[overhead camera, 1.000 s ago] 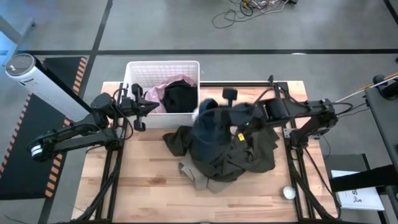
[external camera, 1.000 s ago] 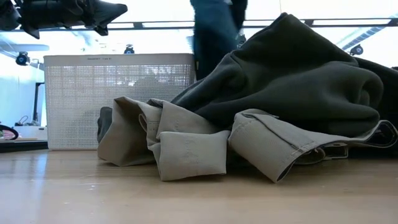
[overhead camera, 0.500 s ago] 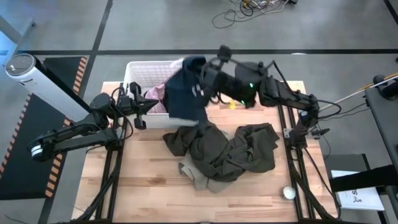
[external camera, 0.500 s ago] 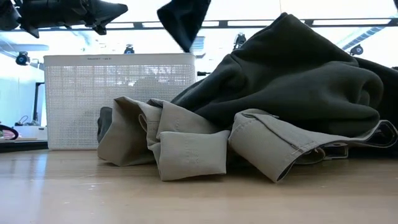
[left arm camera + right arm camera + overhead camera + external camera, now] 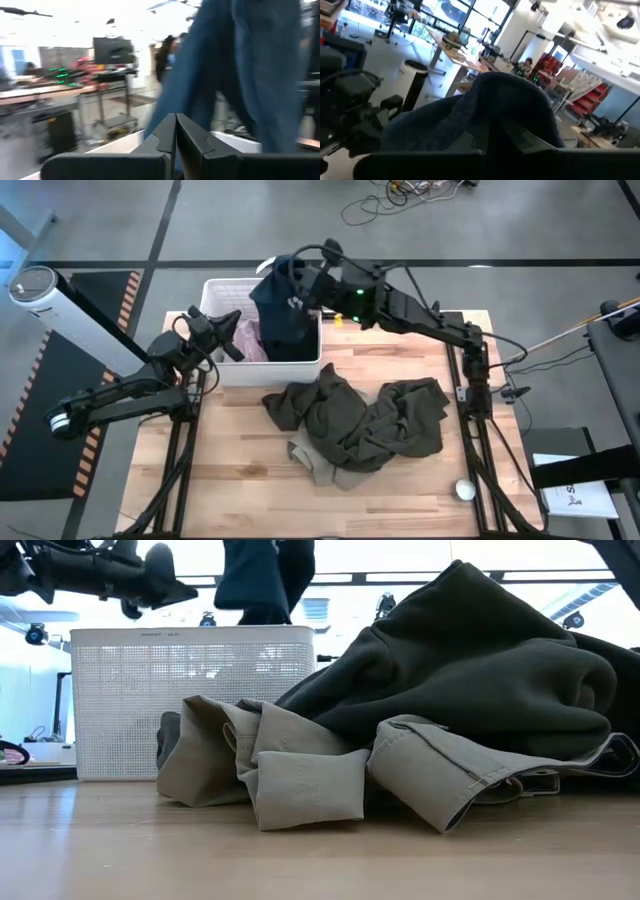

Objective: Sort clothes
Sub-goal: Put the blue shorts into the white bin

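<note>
Navy garment (image 5: 283,310) — no readable label — hangs from right end effector (image 5: 300,278).

Robotics lab/workshop: benches w/ electronics (image 5: 75,75), floor cables (image 5: 400,195), big windows (image 5: 445,20).

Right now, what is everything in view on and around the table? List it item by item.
Navy garment: one, dark navy, hanging over the basket, held by the right gripper.
Basket: one, white, at the table's far edge.
Pink garment: one, pale pink, inside the basket.
Olive garment: one, dark olive, heaped mid-table.
Tan garment: one, beige-tan, under the olive heap.
Ball: one, white, near-right table corner.
Table: one, light wood.
Left gripper: jaws shut, empty, beside the basket.
Right gripper: over the basket.
</note>
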